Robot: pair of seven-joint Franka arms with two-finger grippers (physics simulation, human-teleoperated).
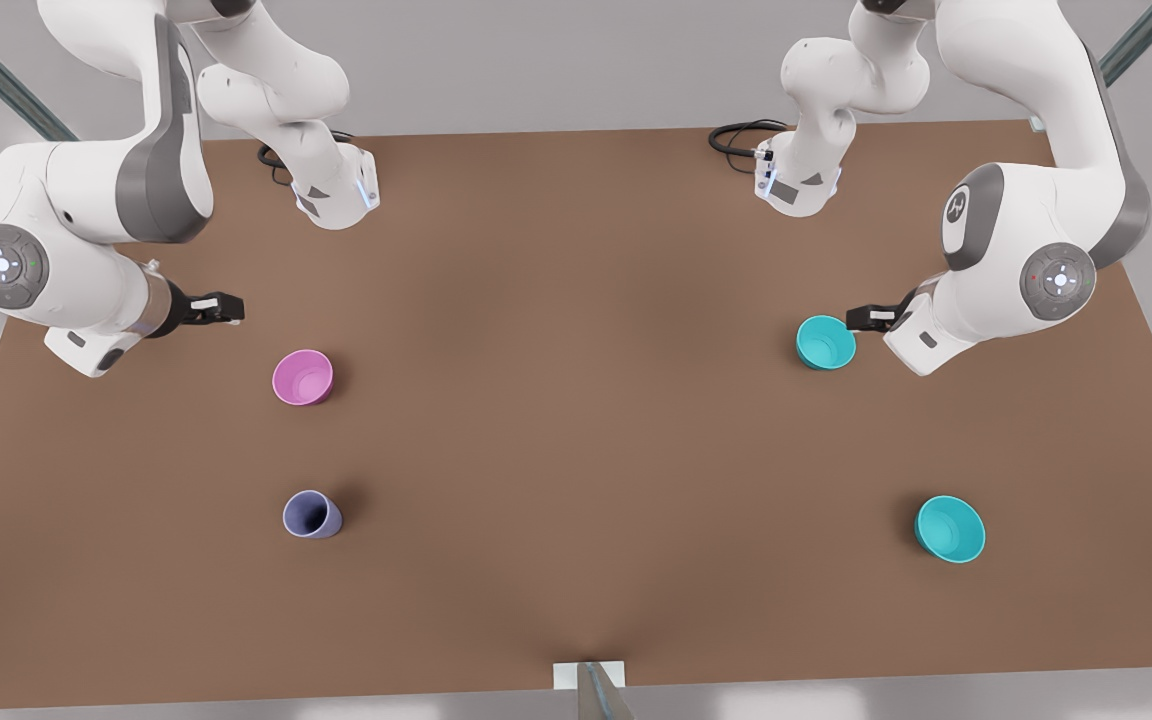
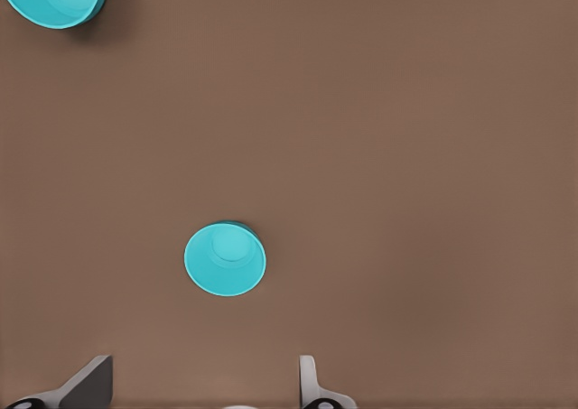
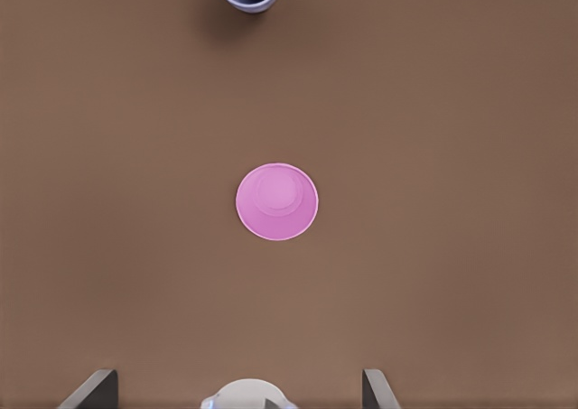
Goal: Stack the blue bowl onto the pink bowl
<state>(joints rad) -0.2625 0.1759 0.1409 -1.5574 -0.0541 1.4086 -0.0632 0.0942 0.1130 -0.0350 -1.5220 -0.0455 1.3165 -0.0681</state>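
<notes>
Blue bowl upright on table, left tool released just beside it, right tool released near pink bowl.

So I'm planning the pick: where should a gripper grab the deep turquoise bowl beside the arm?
On its rim, from above: the deep turquoise bowl stands upright, mouth open. The left gripper, fingers open, is nearest; it should put one finger inside, one outside the wall.
</notes>
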